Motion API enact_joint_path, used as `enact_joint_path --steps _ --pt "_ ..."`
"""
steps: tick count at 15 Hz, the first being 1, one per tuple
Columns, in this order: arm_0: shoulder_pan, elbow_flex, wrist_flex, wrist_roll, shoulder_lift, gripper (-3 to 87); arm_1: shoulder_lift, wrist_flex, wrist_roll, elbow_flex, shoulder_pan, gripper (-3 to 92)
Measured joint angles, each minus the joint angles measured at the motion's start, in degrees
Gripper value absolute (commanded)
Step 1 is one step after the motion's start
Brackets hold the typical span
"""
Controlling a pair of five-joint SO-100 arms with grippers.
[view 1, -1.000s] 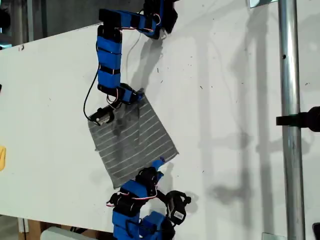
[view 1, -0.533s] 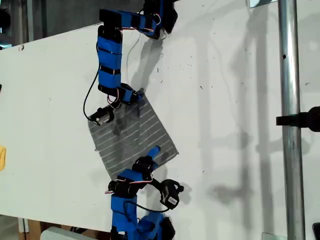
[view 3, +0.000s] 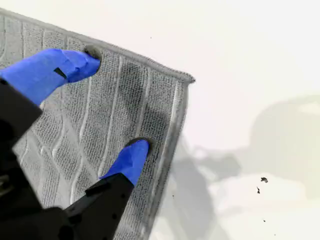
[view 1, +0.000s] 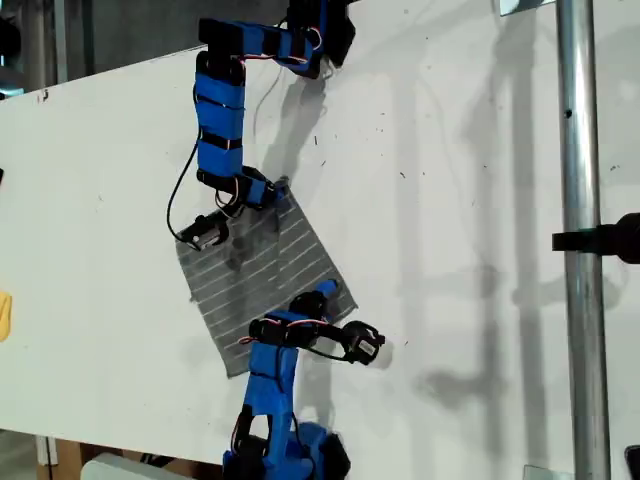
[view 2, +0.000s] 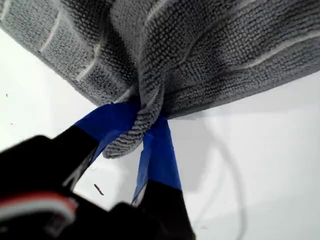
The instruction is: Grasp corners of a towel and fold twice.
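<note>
The grey striped towel (view 1: 255,270) lies flat as a diamond on the white table (view 1: 450,200). My first gripper (view 1: 278,190) reaches down from the exterior view's top and is shut on the towel's upper corner. In the first wrist view that corner (view 2: 142,107) is bunched between the blue fingers (view 2: 112,120) of my first gripper (view 2: 145,120). My second gripper (view 1: 322,295) comes up from the exterior view's bottom and stands open over the towel's right-hand corner (view 1: 350,303). My second gripper (view 3: 116,102) has both fingertips (view 3: 135,155) down on the cloth, just inside that corner (view 3: 186,77).
A metal pole (view 1: 580,250) with a black clamp (view 1: 612,238) runs down the exterior view's right side. A yellow object (view 1: 4,315) shows at that view's left edge. The table's near edge runs along that view's bottom left.
The second arm has stretched up from the exterior view's bottom, carrying its gripper from beside the towel's edge onto the cloth at the right-hand corner. The first arm has stayed put.
</note>
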Motion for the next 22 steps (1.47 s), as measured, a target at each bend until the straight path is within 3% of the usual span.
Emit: enact_joint_path --steps 3,4,5,6,11,14,19,22 --pt "1.1 -4.2 -0.7 -3.9 -8.5 29.8 0.1 0.4 0.4 0.0 -0.8 -0.3" --pt "1.4 -5.1 -0.4 -5.0 -9.7 23.5 0.1 0.4 0.4 0.0 -0.9 -0.3" --pt "1.5 -5.3 -0.8 -6.2 -9.8 6.5 0.1 0.4 0.5 0.0 -0.9 -0.3" --pt "1.5 -5.4 -1.6 -7.1 -9.8 -2.8 0.1 0.4 0.7 0.0 -0.9 -0.3" --pt "1.5 -5.6 -1.6 -7.3 -9.8 -2.9 0.2 0.5 1.9 0.0 -2.6 -0.3" --pt "2.5 -6.9 1.7 -5.9 -8.1 -2.9 3.3 4.3 5.4 0.0 -4.0 -0.3" --pt "10.5 -7.9 12.4 -5.8 4.6 -2.8 19.6 14.2 17.1 0.0 -20.0 -0.3" --pt "17.7 -7.9 14.6 -10.5 10.8 -2.8 22.8 16.1 25.5 -5.4 -31.6 -0.3"
